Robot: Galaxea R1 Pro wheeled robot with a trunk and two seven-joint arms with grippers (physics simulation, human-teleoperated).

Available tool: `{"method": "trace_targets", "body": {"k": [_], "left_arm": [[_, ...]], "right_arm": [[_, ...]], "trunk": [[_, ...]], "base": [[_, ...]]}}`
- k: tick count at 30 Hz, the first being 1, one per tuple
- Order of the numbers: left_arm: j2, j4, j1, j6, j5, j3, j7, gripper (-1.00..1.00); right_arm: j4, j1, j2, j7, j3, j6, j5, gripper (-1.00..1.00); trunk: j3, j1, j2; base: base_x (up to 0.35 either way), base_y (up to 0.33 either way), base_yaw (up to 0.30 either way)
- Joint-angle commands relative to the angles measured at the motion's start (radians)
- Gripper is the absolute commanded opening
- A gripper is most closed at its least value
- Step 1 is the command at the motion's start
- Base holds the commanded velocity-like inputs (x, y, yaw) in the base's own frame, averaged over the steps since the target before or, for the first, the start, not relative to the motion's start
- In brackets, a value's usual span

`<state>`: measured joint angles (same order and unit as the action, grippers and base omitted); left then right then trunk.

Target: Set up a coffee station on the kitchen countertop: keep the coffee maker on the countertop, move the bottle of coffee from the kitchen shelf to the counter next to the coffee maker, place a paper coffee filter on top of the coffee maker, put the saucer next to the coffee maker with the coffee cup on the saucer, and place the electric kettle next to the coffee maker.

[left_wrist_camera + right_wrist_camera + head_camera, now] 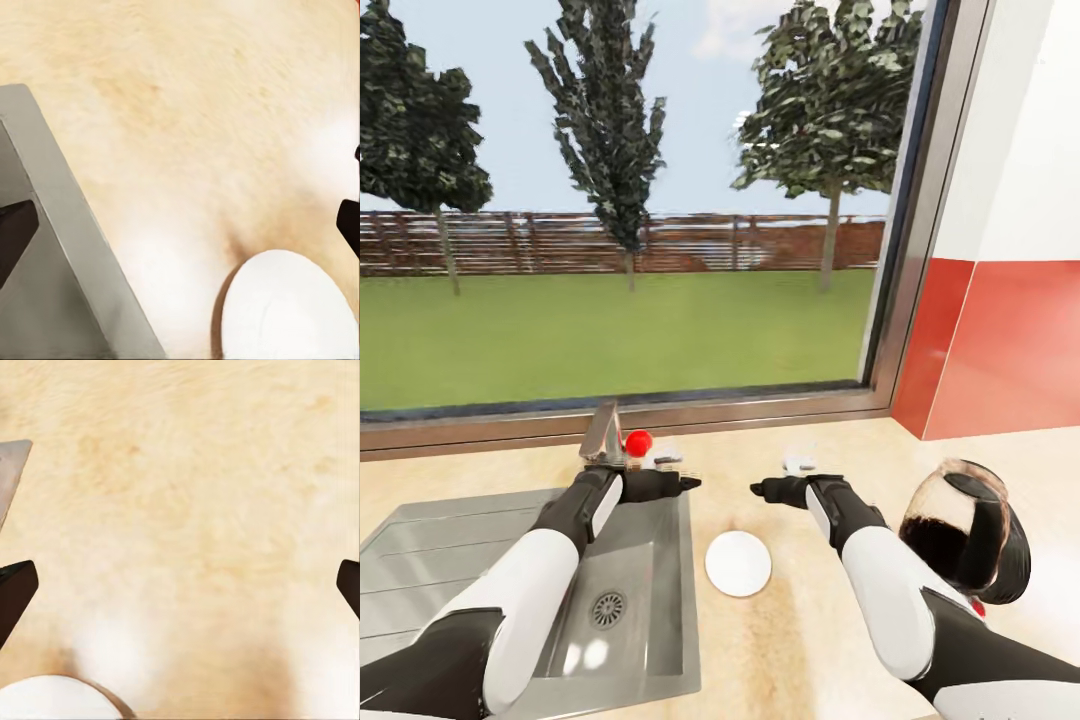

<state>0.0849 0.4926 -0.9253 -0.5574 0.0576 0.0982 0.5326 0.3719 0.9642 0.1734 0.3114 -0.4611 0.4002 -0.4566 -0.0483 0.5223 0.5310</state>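
Reaching forward over the stainless steel sink [510, 560], white-and-black left arm stretched out with elbow low, wrist level. Left gripper [690, 483] hovering above the sink's right rim, its dark fingers [15, 232] spread wide apart in the left wrist view, grasping nothing. Just behind that gripper, standing at the sink's back edge, a grey metal faucet [603, 432] beside a small red ball-like knob [638, 441]; some small pale bits next to the knob too blurred to identify.

Lying flat on the light tan speckled kitchen countertop [810, 620], between the two grippers and a little nearer the robot than either: the small flat white round saucer [738, 563], bare, just beside the sink's right edge and touching neither gripper. Same saucer showing as a white arc [289, 307] beneath the left gripper and at the frame edge [60, 697] beneath the right one.

Extending forward likewise, right arm bent slightly inward. Right gripper [758, 489] hovering over bare countertop, dark fingertips [15, 596] parted wide, empty. A small whitish object [798, 464] resting just beyond it, too indistinct to name.

Standing just outside the right forearm, tilting as seen from the head view: the squat rounded clear-glass electric kettle [960, 540] with black handle.
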Motion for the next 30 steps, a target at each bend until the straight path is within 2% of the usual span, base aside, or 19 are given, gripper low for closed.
{"method": "trace_targets", "body": {"k": [1, 9, 17, 23, 30], "left_arm": [[0.001, -0.005, 0.005, -0.002, 0.012, 0.014, 0.000, 1.00], [-0.004, 0.020, 0.050, 0.043, 0.059, -0.032, -0.045, 1.00], [-0.004, 0.024, 0.095, 0.056, 0.060, -0.076, -0.046, 1.00], [-0.008, 0.033, 0.105, 0.054, 0.055, -0.074, -0.046, 1.00], [-0.010, 0.072, 0.111, 0.050, 0.053, -0.069, -0.048, 1.00]], "right_arm": [[-0.003, 0.004, 0.001, 0.013, -0.002, -0.001, -0.005, 1.00], [0.031, 0.009, 0.001, 0.014, 0.014, -0.018, 0.041, 1.00], [0.035, 0.010, 0.001, 0.012, 0.015, -0.018, 0.087, 1.00], [0.035, 0.010, 0.001, 0.012, 0.016, -0.018, 0.122, 1.00], [0.034, 0.010, 0.001, 0.012, 0.016, 0.005, 0.122, 1.00]], "trunk": [[-0.002, 0.001, 0.002], [-0.002, 0.001, 0.002], [0.002, 0.001, 0.002], [0.008, 0.001, 0.002], [0.013, 0.001, 0.002]], "base": [[0.000, 0.000, 0.000], [0.000, 0.000, 0.000], [0.000, 0.000, -0.150], [0.000, 0.000, -0.252], [-0.156, 0.095, -0.262]]}}
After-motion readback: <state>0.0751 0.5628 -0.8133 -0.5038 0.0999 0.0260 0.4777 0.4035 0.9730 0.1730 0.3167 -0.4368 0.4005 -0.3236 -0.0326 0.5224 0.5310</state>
